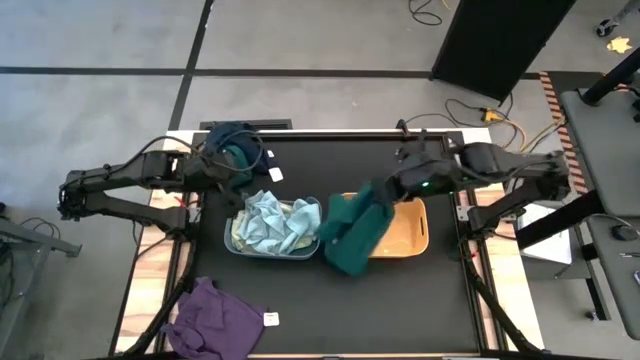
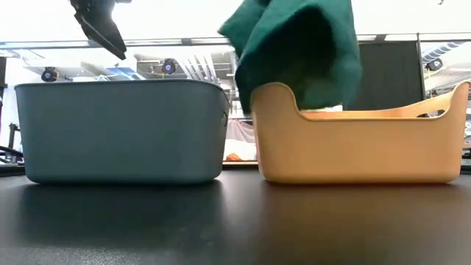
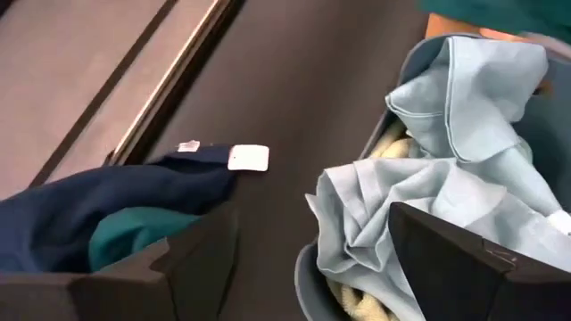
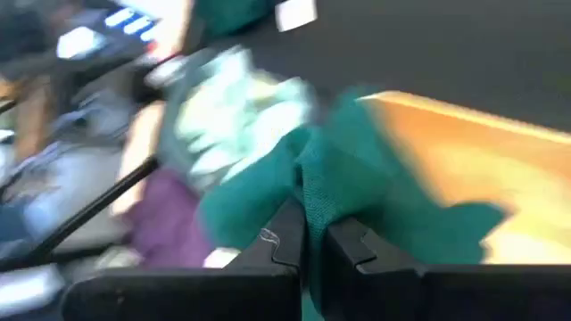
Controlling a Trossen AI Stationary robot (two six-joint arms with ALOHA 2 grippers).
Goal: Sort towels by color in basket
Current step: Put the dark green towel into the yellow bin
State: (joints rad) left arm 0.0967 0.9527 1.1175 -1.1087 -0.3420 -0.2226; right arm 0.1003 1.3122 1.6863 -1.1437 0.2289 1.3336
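Note:
My right gripper (image 1: 378, 194) is shut on a dark teal towel (image 1: 352, 232) above the left end of the orange basket (image 1: 412, 226). The towel hangs over the basket's left rim (image 2: 274, 90). The grey-blue basket (image 1: 236, 238) holds light blue towels (image 1: 272, 222). My left gripper (image 1: 240, 172) is open above the table, between the grey-blue basket and a pile of navy and teal towels (image 1: 232, 145) at the far left. A purple towel (image 1: 212, 316) lies flat near the table's front left. My right gripper pinches a bunched fold of the dark teal towel (image 4: 314, 198) between its two fingers, coming from the table's right side. The towel hangs below and beyond the fingers, draped over the orange basket's left rim.
The two baskets stand side by side at the table's middle, almost touching. A white label (image 3: 248, 158) shows on the navy towel. Bare black table lies in front of the baskets and at the far right.

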